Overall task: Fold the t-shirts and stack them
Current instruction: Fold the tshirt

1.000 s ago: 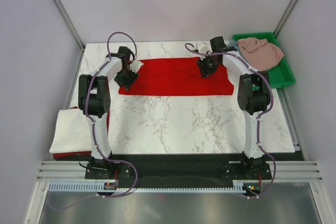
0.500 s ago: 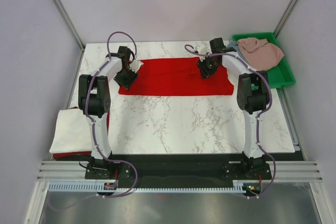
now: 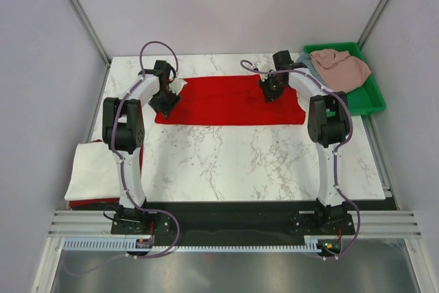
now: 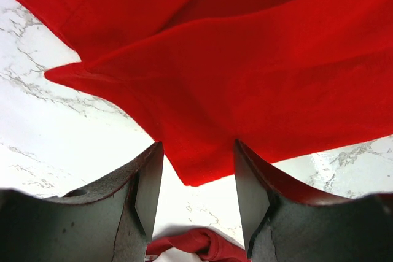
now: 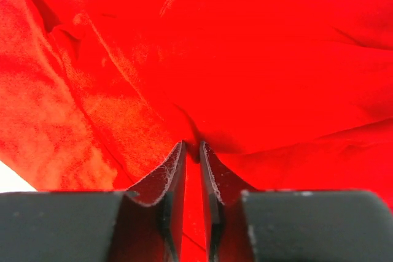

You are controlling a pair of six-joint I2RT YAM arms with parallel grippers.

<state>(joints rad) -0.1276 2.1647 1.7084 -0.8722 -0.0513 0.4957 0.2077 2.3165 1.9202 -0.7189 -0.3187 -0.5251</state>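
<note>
Right claw (image 5: 191, 146) pinching red t-shirt (image 3: 230, 101); left claw (image 4: 198, 170) half open.

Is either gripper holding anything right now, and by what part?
The right gripper pinches a fold of the red t-shirt; the left gripper is open, holding nothing.

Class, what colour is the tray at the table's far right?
The tray is green, best seen in the top external view.

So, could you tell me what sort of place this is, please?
Probably a robotics lab cell: a left arm and right arm bolted to a marble-patterned table, with plain walls enclosing it.
</note>
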